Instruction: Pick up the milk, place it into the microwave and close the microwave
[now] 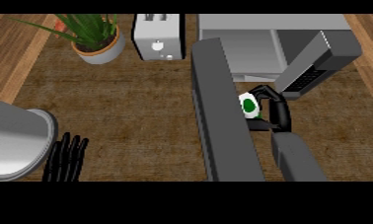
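The milk (249, 105) is a white carton with a green mark. It shows just right of the microwave's open door (218, 114), a long dark grey slab that runs from the microwave toward me and hides the carton's left side. My right hand (277, 112) is curled round the milk from the right, in front of the microwave's open cavity (251, 53). The microwave (291, 25) stands at the back right, and its keypad panel (310, 77) slants just right of the hand. My left hand (65, 156) rests open at the lower left, fingers up.
A white toaster (157, 35) stands at the back, left of the microwave. A potted green plant (98, 38) is at the back left. A large pale grey rounded object (22, 139) lies at the left edge beside my left hand.
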Motion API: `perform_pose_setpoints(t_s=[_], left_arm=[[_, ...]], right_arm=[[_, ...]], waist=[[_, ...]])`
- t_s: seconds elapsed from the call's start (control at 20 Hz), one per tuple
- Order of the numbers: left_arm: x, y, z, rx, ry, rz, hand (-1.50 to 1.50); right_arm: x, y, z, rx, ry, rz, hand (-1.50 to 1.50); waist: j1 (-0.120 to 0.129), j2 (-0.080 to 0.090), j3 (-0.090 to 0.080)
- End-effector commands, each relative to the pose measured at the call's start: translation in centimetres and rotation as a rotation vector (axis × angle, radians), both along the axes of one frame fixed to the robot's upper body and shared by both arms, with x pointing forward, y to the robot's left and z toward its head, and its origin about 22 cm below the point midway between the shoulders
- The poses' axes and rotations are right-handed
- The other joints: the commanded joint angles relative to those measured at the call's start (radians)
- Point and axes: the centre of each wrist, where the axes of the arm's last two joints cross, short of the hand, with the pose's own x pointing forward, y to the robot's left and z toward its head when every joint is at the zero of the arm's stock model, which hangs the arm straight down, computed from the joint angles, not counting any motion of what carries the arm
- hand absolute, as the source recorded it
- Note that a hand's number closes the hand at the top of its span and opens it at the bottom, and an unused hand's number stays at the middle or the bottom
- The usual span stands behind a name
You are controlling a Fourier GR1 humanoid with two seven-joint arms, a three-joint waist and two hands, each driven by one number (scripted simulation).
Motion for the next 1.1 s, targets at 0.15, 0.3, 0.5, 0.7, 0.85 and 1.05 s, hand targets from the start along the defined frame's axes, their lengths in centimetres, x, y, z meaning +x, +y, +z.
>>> perform_pose_setpoints(t_s=[0.15,0.3,0.5,0.7,0.85,1.05], left_arm=[[-0.7,-0.5,0.4,-0.010,-0.003,0.005,-1.50],[-0.5,-1.4,-1.5,-0.012,-0.010,-0.003,-1.50],[0.3,1.2,-0.2,-0.002,-0.003,0.003,-1.50],[-0.3,2.3,-0.1,-0.018,-0.006,-0.011,-1.50],[1.2,1.3,-0.9,-0.029,-0.013,-0.047,-1.50],[1.3,1.3,0.1,-0.017,-0.015,-0.047,-1.50]], right_arm=[[3.2,1.6,4.3,-0.030,-0.013,-0.073,1.50],[5.5,1.8,6.0,-0.084,0.009,-0.085,1.50],[7.6,2.3,7.5,-0.144,0.036,-0.115,1.50],[8.7,0.4,8.6,-0.292,0.046,-0.168,1.50],[9.3,1.8,8.4,-0.335,0.055,-0.214,1.50],[10.3,0.5,9.8,-0.391,0.071,-0.263,1.50]], waist=[[0.004,0.000,0.000],[0.009,0.003,0.000],[0.018,0.007,0.001],[0.027,0.010,0.001],[0.046,0.020,0.002],[0.062,0.025,0.003]])
